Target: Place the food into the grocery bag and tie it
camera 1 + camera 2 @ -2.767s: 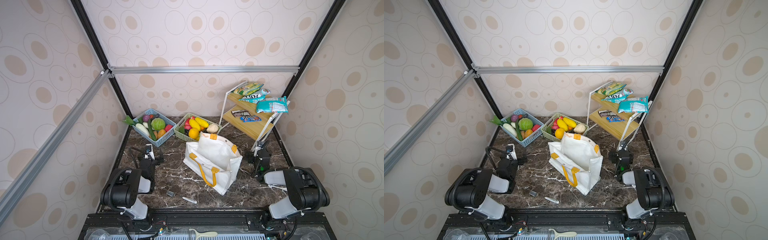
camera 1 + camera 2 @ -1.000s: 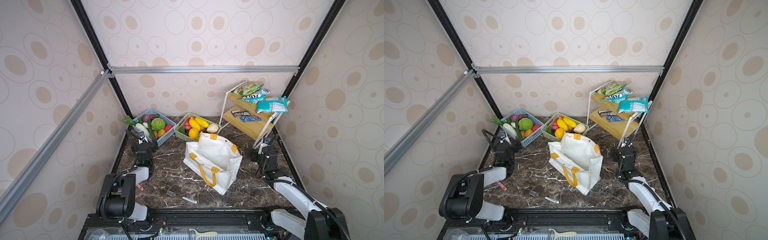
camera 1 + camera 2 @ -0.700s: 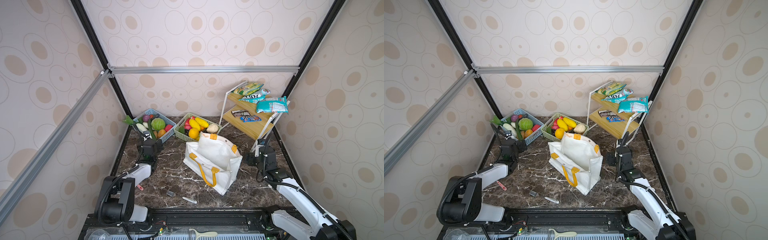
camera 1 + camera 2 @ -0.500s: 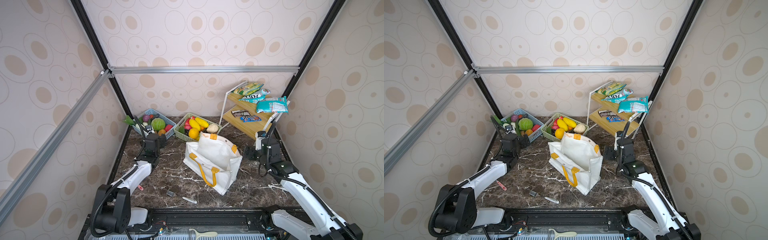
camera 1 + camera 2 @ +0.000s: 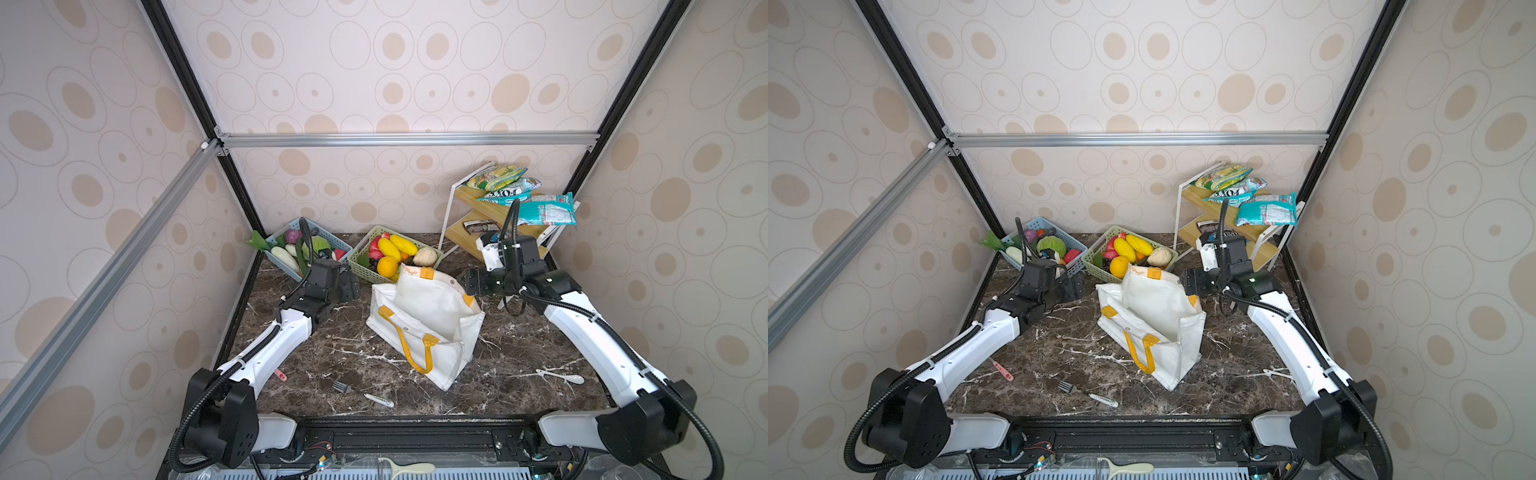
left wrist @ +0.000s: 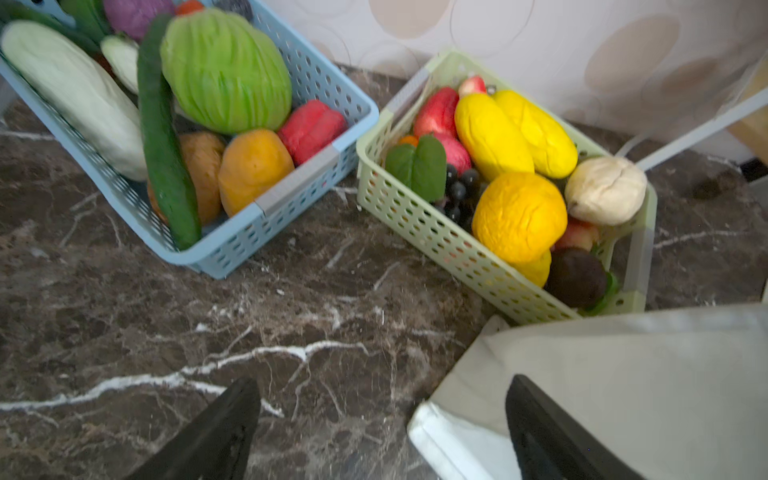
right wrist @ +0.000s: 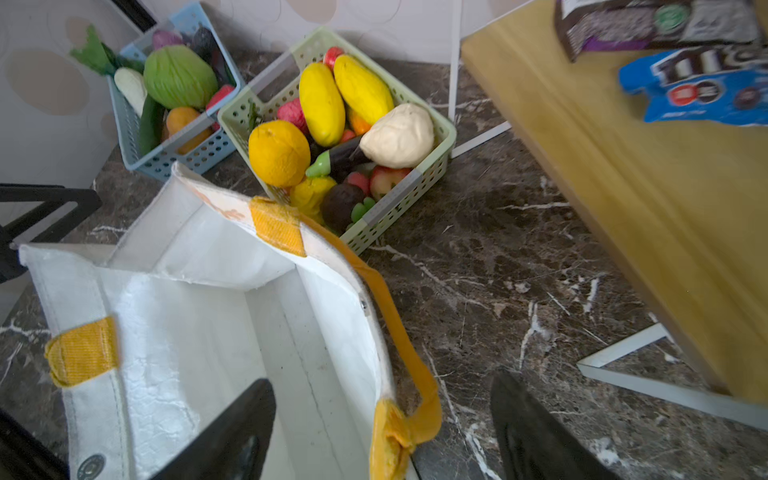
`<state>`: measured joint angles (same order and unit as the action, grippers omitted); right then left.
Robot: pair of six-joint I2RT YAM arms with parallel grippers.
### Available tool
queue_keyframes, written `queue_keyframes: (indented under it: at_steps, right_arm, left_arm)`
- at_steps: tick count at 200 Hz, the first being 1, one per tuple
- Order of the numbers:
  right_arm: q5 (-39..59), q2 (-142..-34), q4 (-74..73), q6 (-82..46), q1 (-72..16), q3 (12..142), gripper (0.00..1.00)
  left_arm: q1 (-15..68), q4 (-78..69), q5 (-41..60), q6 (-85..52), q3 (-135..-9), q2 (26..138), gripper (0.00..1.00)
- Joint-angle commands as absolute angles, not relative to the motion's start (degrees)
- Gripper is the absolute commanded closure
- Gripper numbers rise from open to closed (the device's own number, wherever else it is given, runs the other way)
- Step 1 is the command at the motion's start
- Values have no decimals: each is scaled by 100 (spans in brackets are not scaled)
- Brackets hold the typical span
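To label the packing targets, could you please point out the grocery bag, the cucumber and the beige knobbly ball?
grocery bag [image 5: 430, 297]: in a top view, on its white inner wall.
cucumber [image 6: 164, 153]: left wrist view, midway along its green skin.
beige knobbly ball [image 7: 399, 135]: right wrist view, centre of its upper surface.

Soft light is falling evenly.
Top views are bending at edges; the right wrist view's yellow wooden shelf board [image 7: 623, 208] is smearing.

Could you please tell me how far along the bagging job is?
Done: nothing; the grocery bag stands open and looks empty. In hand: nothing; left gripper and right gripper flank it, jaws open. Left: all food, lying in the blue basket and green basket, then tying.
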<state>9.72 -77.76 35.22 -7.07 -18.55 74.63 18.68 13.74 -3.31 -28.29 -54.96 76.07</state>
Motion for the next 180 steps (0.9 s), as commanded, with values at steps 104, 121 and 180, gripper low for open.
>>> queue_keyframes:
  at_steps: [104,121,180]
  right_arm:
    - [1271,-9344,3643,55,-2133,8226,55]
    - [1309,-9366,3649,-8,-2167,8216,70]
    - [1484,-9100,3603,-370,-2370,7879,97]
  left_arm:
    - [2686,2393,1840,-3755,-5753,6972,9]
    - [2864,2265,1772,-3937,-5665,7122,10]
    - [3166,1332,1835,-4791,-5253,7445,25]
